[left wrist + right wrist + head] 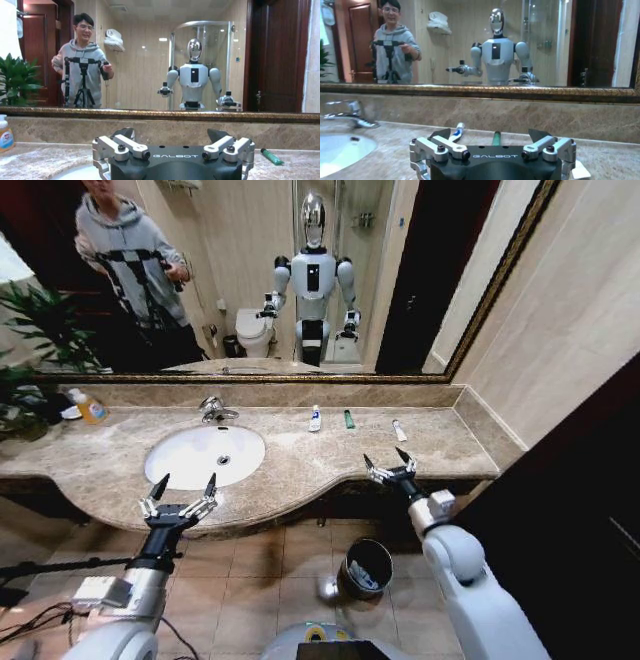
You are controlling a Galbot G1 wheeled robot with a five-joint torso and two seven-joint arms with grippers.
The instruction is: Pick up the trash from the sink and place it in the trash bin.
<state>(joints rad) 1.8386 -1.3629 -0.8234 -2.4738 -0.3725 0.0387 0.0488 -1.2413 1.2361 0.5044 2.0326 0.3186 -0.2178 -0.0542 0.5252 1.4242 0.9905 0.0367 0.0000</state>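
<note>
The white oval sink [180,465] is set into the brown marble counter. The trash lies on the counter to its right, near the back wall: a white tube with blue marks [315,418], a green tube [348,419] and a white tube [399,430]. My left gripper [178,492] hovers open at the sink's front rim. My right gripper [390,464] is open over the counter's front edge, short of the tubes. From the right wrist, the white-blue tube [457,131] and the green tube [496,137] lie just beyond the open gripper [490,134]. The dark trash bin [366,568] stands on the floor below.
A chrome faucet [213,410] stands behind the sink. A soap bottle [90,408] and a plant [30,330] are at the counter's far left. A mirror runs along the back wall, and a side wall closes off the right end.
</note>
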